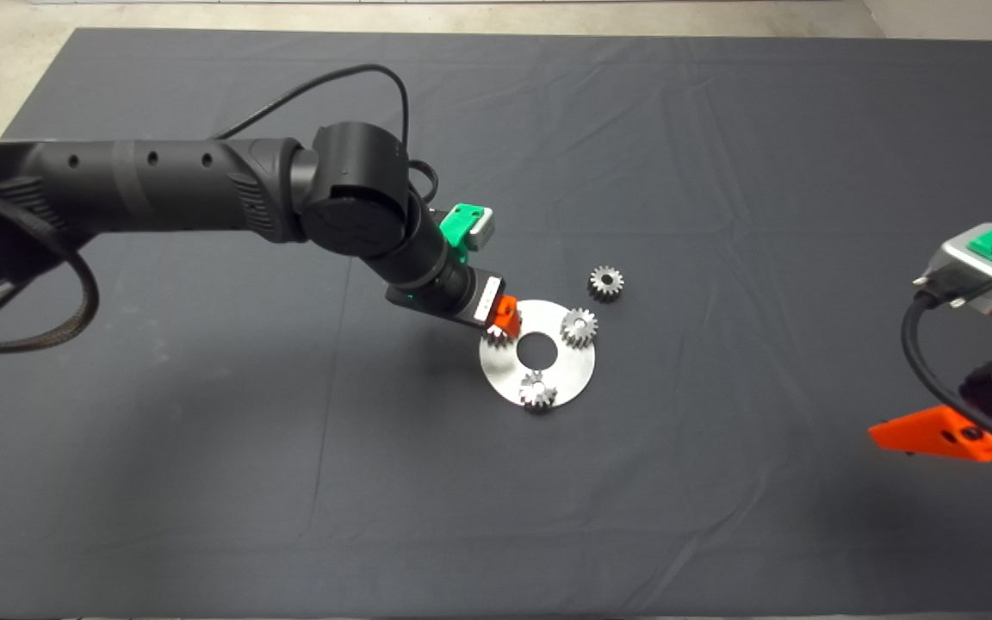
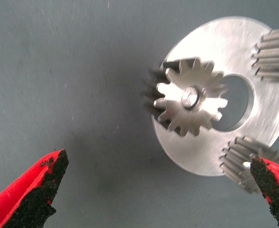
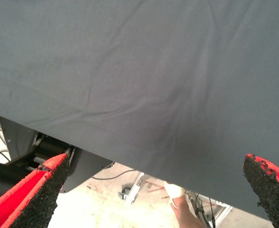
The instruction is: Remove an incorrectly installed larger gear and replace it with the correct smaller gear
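Our left gripper (image 2: 153, 190) has its two red fingers spread wide apart, holding nothing. It hangs just above the larger gear (image 2: 190, 97), a shiny silver metal wheel with teeth all round. That gear sits on a small pin on the flat round silver metal plate (image 1: 578, 366), at the plate's left edge in the middle of the head view.

We think this gear is hard, heavy for its size and a bit slippery. The best hold looks like a pinch on its toothed sides, then a straight lift off the pin.

Two small grey-silver gears (image 1: 579, 327) sit on the plate too. The smaller gear (image 1: 606, 282), a little grey-silver toothed wheel, lies alone on the dark cloth mat (image 1: 203, 474) just upper right of the plate.

Our right gripper (image 3: 153, 190) waits at the lower right edge, fingers spread, holding nothing.
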{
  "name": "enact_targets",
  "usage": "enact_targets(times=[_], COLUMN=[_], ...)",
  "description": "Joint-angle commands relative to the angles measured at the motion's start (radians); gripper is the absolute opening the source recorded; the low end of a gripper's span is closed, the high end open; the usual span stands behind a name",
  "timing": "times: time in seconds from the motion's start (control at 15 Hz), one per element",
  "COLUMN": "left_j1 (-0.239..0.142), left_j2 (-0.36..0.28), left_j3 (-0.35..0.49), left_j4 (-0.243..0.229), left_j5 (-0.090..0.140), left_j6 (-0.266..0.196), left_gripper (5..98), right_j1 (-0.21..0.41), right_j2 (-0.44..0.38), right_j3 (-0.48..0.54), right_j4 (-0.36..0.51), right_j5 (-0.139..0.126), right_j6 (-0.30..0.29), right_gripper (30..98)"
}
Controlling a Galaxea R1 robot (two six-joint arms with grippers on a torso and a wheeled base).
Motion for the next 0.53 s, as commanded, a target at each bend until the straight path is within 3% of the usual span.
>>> enact_targets(times=[0.0,0.13,0.27,0.33,0.4,0.47], left_j1=[-0.013,-0.013,-0.013,-0.012,-0.012,-0.012], left_j2=[0.011,0.017,0.061,0.091,0.130,0.152], left_j3=[-0.006,-0.026,-0.058,-0.075,-0.113,-0.128], left_j4=[0.012,0.013,0.012,0.013,0.019,0.021], left_j5=[0.014,0.015,0.019,0.034,0.093,0.127], left_j6=[0.006,0.011,0.041,0.053,0.074,0.080], left_gripper=[98.2,98.2,98.2,98.2,98.2,98.2], right_j1=[0.019,0.019,0.017,0.017,0.017,0.017], right_j2=[0.001,0.001,0.006,0.007,0.007,0.006], right_j3=[0.002,0.002,0.001,0.002,0.001,0.001], right_j4=[0.025,0.025,0.023,0.023,0.022,0.023], right_j5=[-0.001,-0.001,-0.001,-0.001,-0.002,-0.001], right_j6=[0.009,0.009,0.009,0.009,0.009,0.009], right_gripper=[96.8,96.8,96.8,96.8,96.8,96.8])
